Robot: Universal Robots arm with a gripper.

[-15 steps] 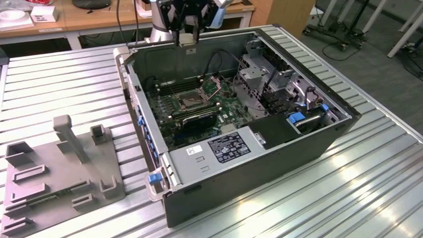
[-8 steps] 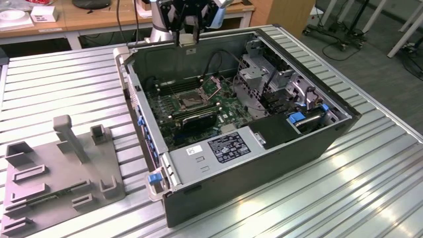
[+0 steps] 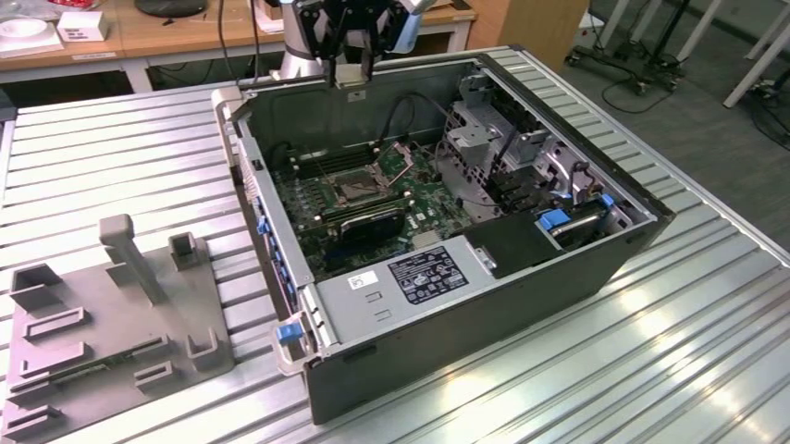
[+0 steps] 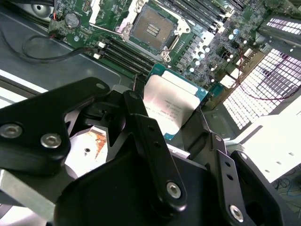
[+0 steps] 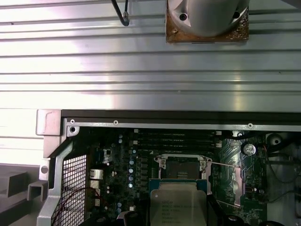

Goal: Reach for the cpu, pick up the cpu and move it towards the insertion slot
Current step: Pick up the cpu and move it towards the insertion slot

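A: Fingers (image 4: pixel 155 141) are closed on the cpu (image 4: pixel 171 106), pinching its edges. It hangs above the open computer case (image 3: pixel 617 268), over the motherboard (image 3: pixel 426 190).

B: So the carry step. And the insertion slot (image 4: pixel 150 28)?

A: Open, lever up, near the case's far wall. Next move, I'd judge, calls for squaring the chip over that frame.

B: Any writing?

A: Print on the chip's face and a white label (image 3: pixel 366 280) on the power supply, which I won't read off.
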